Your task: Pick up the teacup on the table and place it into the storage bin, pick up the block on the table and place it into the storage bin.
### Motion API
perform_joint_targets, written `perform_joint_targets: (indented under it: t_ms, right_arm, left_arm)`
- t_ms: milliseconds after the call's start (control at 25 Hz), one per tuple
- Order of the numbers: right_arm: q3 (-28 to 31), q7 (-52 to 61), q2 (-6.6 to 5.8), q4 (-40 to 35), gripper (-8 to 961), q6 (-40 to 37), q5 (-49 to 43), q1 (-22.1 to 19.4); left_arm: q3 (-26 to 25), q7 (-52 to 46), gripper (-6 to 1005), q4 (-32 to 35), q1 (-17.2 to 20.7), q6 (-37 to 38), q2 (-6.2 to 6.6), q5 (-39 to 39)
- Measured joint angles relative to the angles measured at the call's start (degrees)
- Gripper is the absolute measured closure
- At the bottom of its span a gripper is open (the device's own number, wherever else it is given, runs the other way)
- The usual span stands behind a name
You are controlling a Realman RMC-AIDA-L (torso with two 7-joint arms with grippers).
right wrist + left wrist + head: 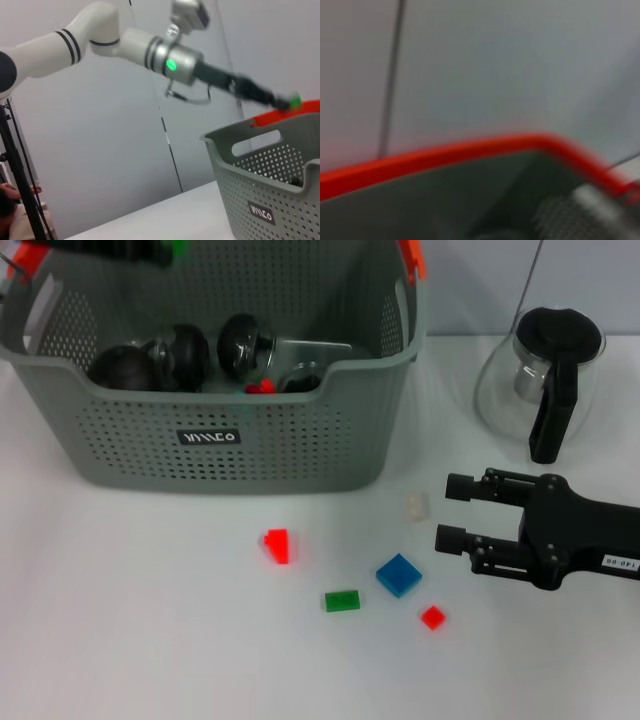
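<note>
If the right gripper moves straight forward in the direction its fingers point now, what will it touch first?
Hard to say. The open right gripper points toward the robot's left, and in the picture the small pale block lies just ahead, between the lines of its two fingers. The gripper's height is unclear, so it may pass above.

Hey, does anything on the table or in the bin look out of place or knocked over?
Nothing stands out. Small blocks lie scattered on the table before the storage bin, and the glass teapot stands upright. Dark items lie jumbled inside the bin.
</note>
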Motion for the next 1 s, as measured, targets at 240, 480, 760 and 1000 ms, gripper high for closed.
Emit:
perform_joint_targets:
  t_ms: [240, 480, 760, 1000]
  right_arm:
    - [0.06, 0.04, 0.06, -0.12, 238, 0.01, 0.0, 0.13]
    - [0.13, 0.19, -0.01, -0.12, 238, 0.01, -0.01, 0.3]
    - [0.85, 0.07, 0.0, 0.1, 237, 0.04, -0.01, 0.3]
    - [1.56, -0.02, 0.14, 0.2, 237, 0.02, -0.02, 0.32]
  left_arm:
    - [5.79, -2.04, 794, -0.3, 0.28, -6.28, -3.46, 8.9]
    - [6.03, -4.12, 786, 0.27, 0.04, -6.48, -4.2, 11.22]
    - [-0.81, 0.5, 553, 6.72, 4.34, -6.6, -6.97, 1.26]
    - [-6.88, 23.45, 420, -2.8, 14.69, 9.1, -7.37, -41.82]
